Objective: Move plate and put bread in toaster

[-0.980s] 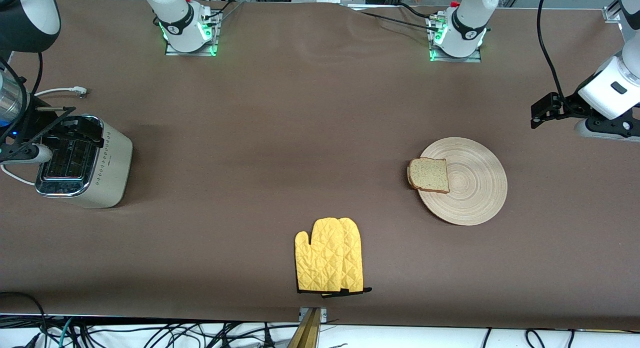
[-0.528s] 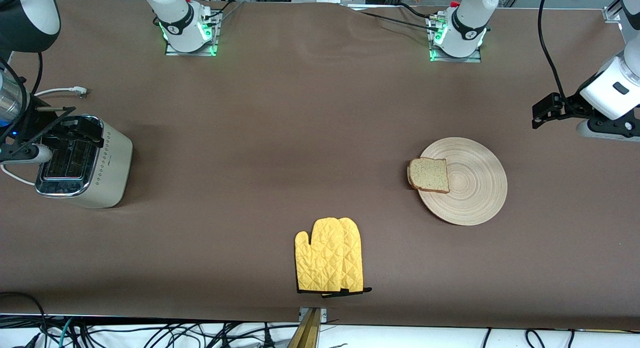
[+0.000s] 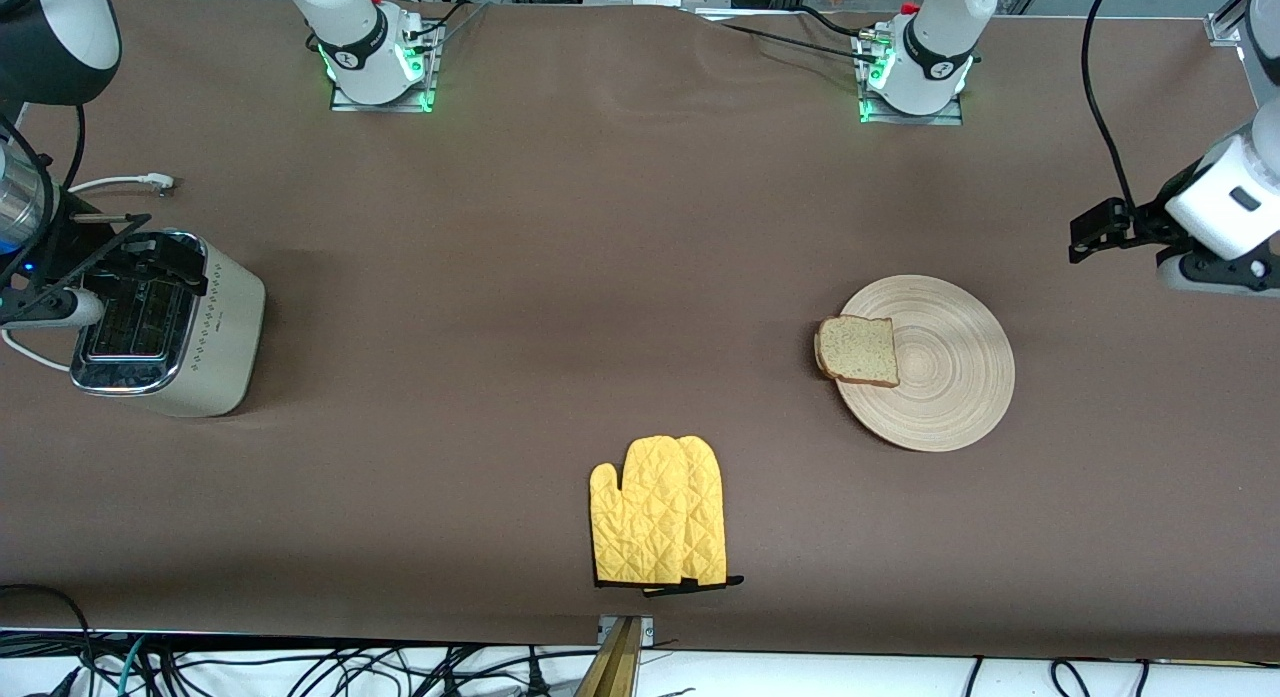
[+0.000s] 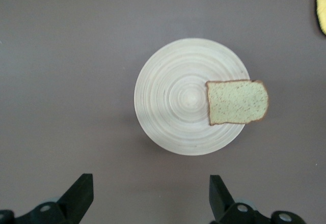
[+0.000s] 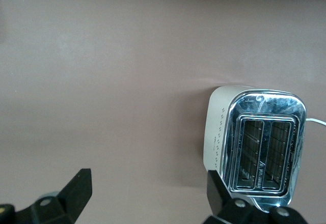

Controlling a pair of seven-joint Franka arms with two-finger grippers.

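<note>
The bread (image 3: 858, 350) lies at the plate's (image 3: 940, 377) nine o'clock edge, overhanging it. It is probably light, soft and crumbly, so pinch its overhanging crust gently. The left claw (image 4: 147, 196) hangs wide above the plate; the right claw (image 5: 147, 193) waits wide over the toaster (image 3: 165, 322).

A matt brown cloth-like covering (image 3: 620, 277) is lying smooth over the table, showing only faint ripples near the arms' bases. The plate (image 3: 945, 377) is looking like pale, unvarnished wood — its fine ring grooves are catching the light softly. The bread (image 3: 858, 350) is showing a porous, speckled crumb with a darker, rougher crust. The toaster (image 3: 215, 342) is wearing a satin cream shell under a mirror-bright chrome top — reflections are smearing across it. The oven mitt (image 3: 658, 512) is showing quilted yellow fabric, matt, with dark trim.
</note>
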